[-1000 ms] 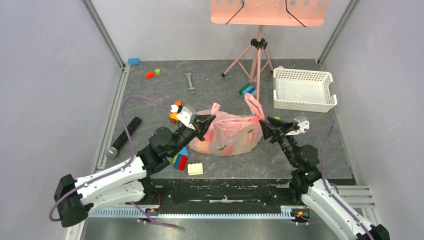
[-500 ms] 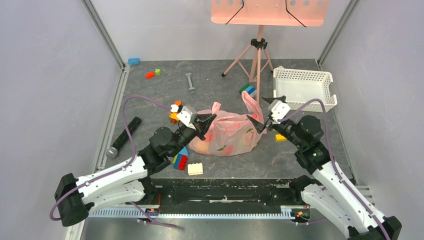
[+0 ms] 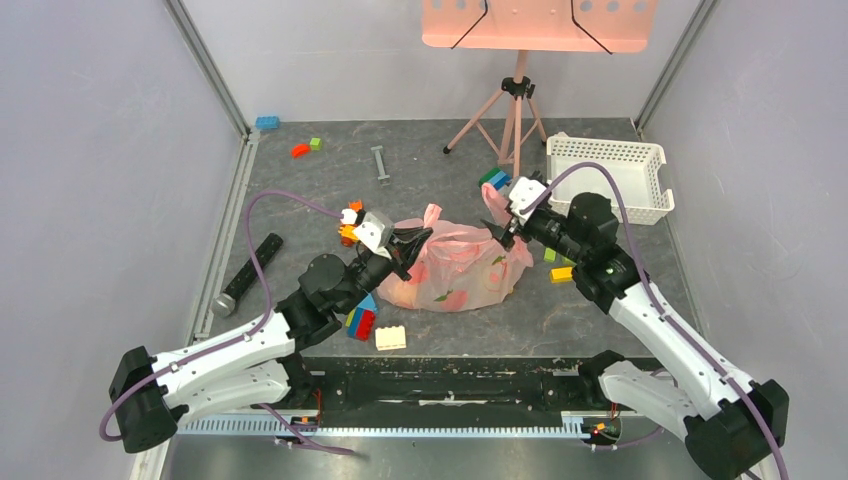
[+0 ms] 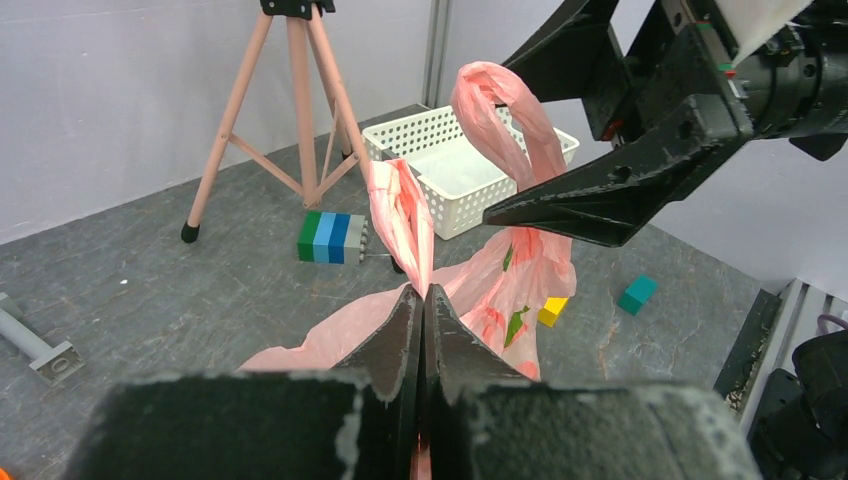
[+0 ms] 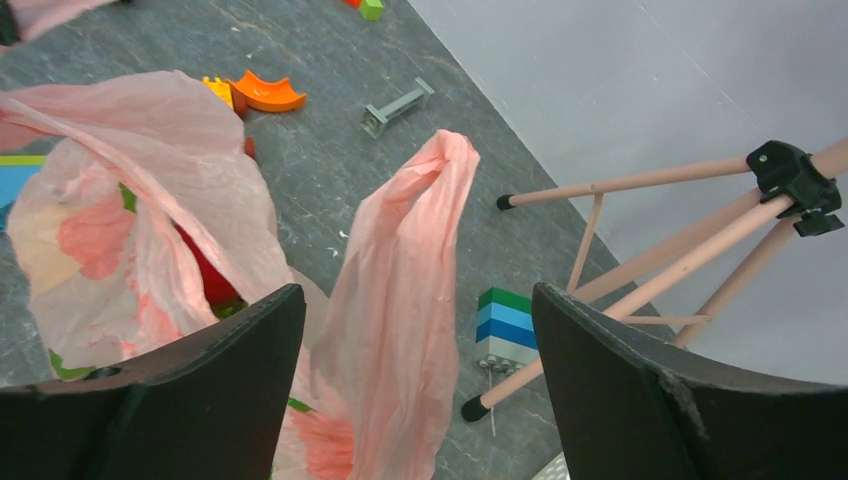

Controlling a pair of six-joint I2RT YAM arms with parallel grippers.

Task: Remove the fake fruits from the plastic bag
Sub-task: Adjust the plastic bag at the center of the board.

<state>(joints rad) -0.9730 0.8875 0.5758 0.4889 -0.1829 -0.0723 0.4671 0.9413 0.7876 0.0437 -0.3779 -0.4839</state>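
Note:
The pink plastic bag (image 3: 462,268) lies crumpled mid-table with both handle loops raised. My left gripper (image 3: 418,238) is shut on the bag's left handle, and pink film shows pinched between its tips (image 4: 422,296). My right gripper (image 3: 498,226) is open, one finger on each side of the right handle loop (image 5: 400,270) without touching it. A red fake fruit (image 5: 207,272) with a bit of green beside it shows inside the bag's mouth. The other fruits are hidden under the film.
A white lattice basket (image 3: 606,182) stands back right, beside a pink tripod (image 3: 512,118). A blue-green block stack (image 3: 494,179) lies by the tripod's foot. A yellow block (image 3: 562,273) is right of the bag, coloured blocks (image 3: 362,320) left of it, and a black bar (image 3: 250,272) far left.
My right arm swung up and leftward from the bag's front right to its right handle, and its jaws opened wide. A yellow block now lies where it was. The left gripper kept its hold.

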